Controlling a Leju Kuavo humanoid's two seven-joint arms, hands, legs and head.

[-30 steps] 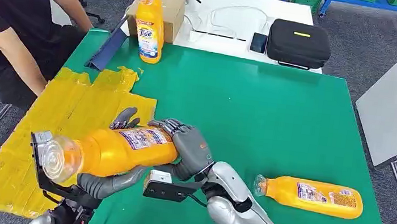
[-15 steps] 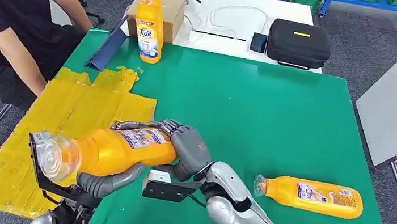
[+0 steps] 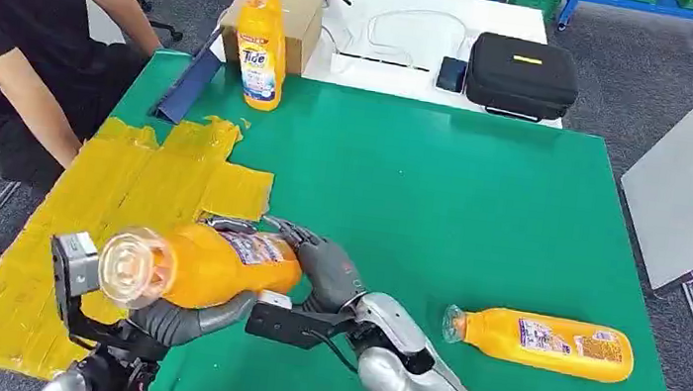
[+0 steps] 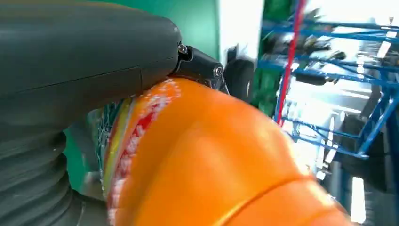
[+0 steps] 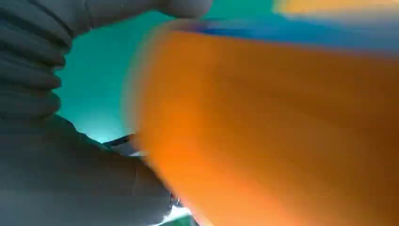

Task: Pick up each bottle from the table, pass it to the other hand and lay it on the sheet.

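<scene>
Above the sheet's (image 3: pixel 124 188) edge, both hands (image 3: pixel 198 312) (image 3: pixel 328 273) grip one bottle (image 3: pixel 204 266).

arms: silver | right hand (image 3: pixel 329 268): grey, dark fingers | cover: ribbed

The middle of the green table (image 3: pixel 442 197) is left open between the two hands and the far edge. The near right side is blocked by a bottle (image 3: pixel 544 342) lying flat. At the far left corner an upright bottle (image 3: pixel 261 45) stands by a cardboard box (image 3: pixel 295 12). The yellow sheet (image 3: pixel 113 197) lies bare, bordered on its left by a seated person (image 3: pixel 14 25)
</scene>
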